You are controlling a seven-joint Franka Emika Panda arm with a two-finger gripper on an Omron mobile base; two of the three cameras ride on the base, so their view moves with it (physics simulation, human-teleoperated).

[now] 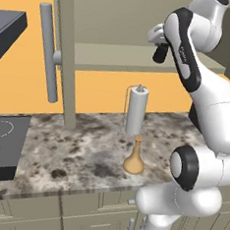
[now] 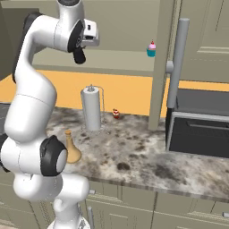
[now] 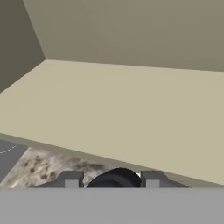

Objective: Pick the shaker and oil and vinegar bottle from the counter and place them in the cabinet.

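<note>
Tool [image 1: 161, 53] clamped on small black cylindrical shaker [image 2: 79, 56] at the taupe-grey wall cabinet's [image 1: 145, 21] shelf front edge; tan-golden flask-shaped bottle [image 1: 134, 160] upright on speckled marble-look bench [image 1: 74, 153], before white paper-towel roll [image 1: 136, 110].

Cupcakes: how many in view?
2. One cupcake, pink-topped in a teal cup, on the cabinet shelf by the door frame; one red cupcake on the counter right of the paper-towel roll. The arm may hide others.
</note>
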